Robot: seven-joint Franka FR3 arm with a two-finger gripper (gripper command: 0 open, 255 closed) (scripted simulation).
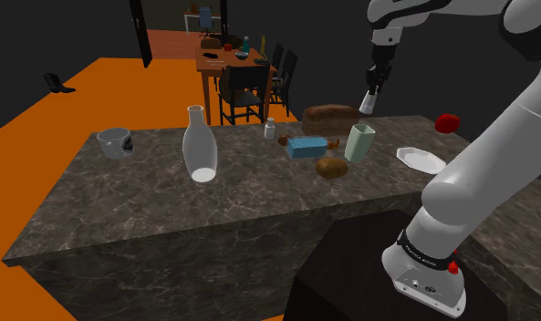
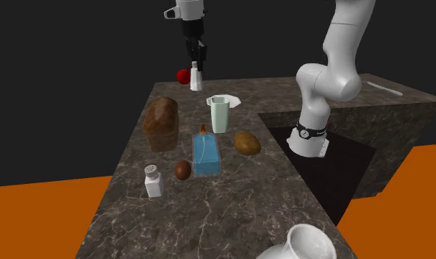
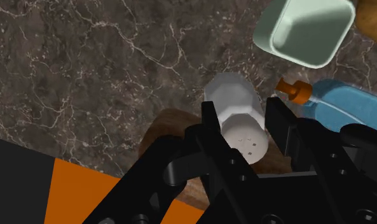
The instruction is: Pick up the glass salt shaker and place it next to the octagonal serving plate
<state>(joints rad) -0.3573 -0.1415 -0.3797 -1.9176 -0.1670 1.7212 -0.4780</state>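
Your white jug (image 2: pixel 301 246) cut by the second exterior view's bottom edge, upper middle, octagonal plate (image 2: pixel 236 101) partly hidden behind the pale green cup (image 2: pixel 220 115)

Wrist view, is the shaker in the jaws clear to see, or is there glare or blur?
Wrist view: the white faceted shaker, clasped by the black jaws, is sharp and evenly lit, no glare. Shoulder view: dimmer overall, it shows pale. Second exterior view: pale against a dark backdrop.
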